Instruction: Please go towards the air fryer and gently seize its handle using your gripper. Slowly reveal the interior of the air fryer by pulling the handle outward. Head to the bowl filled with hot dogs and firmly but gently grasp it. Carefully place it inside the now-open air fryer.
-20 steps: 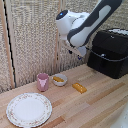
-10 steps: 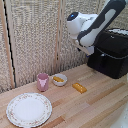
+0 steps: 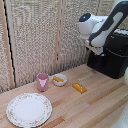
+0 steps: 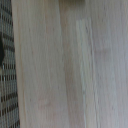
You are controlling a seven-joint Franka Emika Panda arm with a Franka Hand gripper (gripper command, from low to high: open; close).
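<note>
Lighting is pretty even and soft, kinda warm, no harsh glare anywhere. The exterior shot is low-res and a bit mushy; the big matte-black boxy air fryer (image 3: 112, 55) is just a dark blob with little detail. The wrist shot is badly blurred, the pale wooden table (image 4: 70, 70) grain smeared, with a dark edge.

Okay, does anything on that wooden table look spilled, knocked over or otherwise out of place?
Only one thing: a loose orange-yellow block lies on the bare table, outside the bowl that holds the hot dogs. The pink cup stands upright, the patterned plate lies flat, and nothing looks spilled.
</note>
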